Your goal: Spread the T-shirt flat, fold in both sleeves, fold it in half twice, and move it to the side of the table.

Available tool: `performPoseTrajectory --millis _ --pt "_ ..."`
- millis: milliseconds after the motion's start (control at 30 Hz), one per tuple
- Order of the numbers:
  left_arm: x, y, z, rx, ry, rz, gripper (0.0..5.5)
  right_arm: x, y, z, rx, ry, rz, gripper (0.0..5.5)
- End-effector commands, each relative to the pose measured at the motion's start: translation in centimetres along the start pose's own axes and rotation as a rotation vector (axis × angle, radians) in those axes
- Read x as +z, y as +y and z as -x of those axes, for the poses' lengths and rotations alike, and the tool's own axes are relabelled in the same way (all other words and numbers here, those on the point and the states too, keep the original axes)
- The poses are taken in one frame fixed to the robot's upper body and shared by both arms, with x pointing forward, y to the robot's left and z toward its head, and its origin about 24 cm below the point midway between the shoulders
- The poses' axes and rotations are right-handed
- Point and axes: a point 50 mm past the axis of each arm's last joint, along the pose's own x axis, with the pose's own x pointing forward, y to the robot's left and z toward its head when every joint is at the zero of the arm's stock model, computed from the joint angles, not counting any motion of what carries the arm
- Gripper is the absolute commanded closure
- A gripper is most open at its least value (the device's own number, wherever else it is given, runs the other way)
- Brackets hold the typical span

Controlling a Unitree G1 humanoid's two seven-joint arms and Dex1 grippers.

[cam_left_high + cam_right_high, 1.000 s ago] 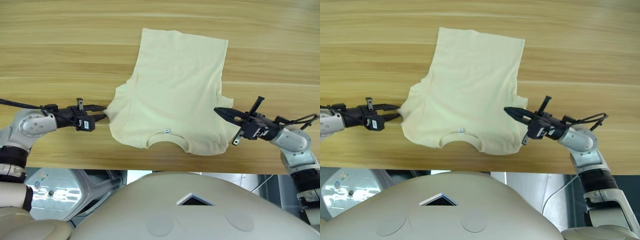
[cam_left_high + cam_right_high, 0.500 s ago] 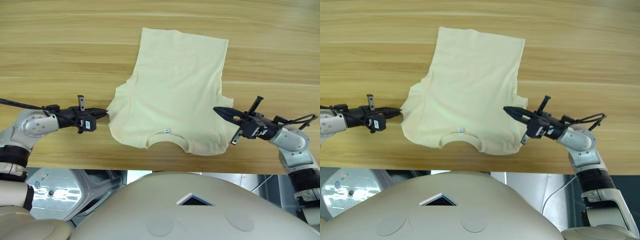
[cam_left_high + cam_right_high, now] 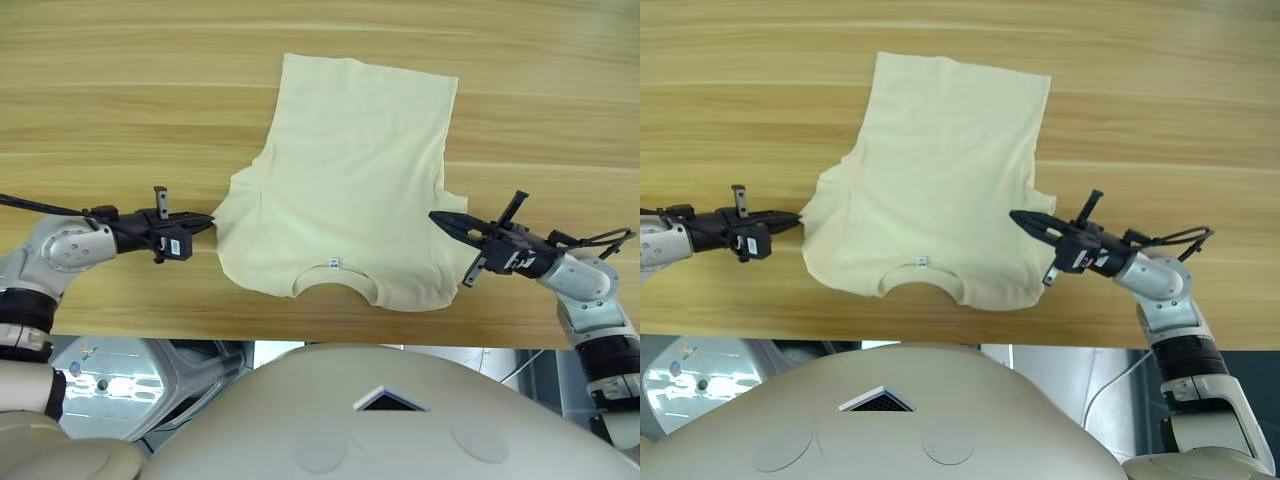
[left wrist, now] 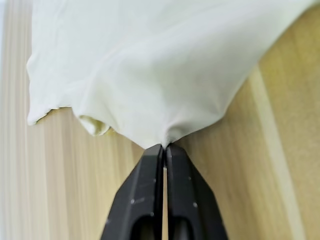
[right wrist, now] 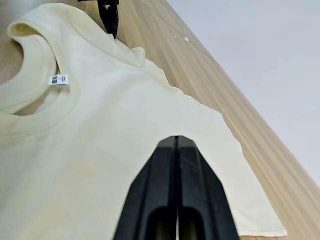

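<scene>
Where the left tool point(image 4: 163, 147) pinches it, the T-shirt point(image 3: 350, 180) bunches slightly.

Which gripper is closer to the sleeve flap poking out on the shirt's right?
Right. The right gripper sits just beside the sleeve flap; the left gripper pinches the opposite edge of the T-shirt.

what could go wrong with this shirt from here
The left tool pinches only a small tip of the shirt, so a pull might slip it free. The shut right tool holds no cloth; a one-sided pull could skew things. The collar lies near the table edge and might slide off.
</scene>
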Motion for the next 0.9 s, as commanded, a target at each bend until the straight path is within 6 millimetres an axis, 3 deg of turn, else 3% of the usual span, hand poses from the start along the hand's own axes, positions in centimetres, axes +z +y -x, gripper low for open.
performPoseTrajectory --millis 33,367,900 --pt "0.0 1.4 1.1 0.058 0.012 -0.031 5.49 0.0 -0.2 -0.2 0.002 -0.003 0.016 5.5" --pt "2.0 3.6 1.7 0.134 -0.089 -0.099 5.49 -0.2 -0.1 -0.2 -0.001 0.002 0.007 5.5" --pt "5.9 5.2 -3.0 0.164 -0.283 -0.196 5.49 -0.7 -0.1 -0.9 0.0 0.0 0.008 5.5"
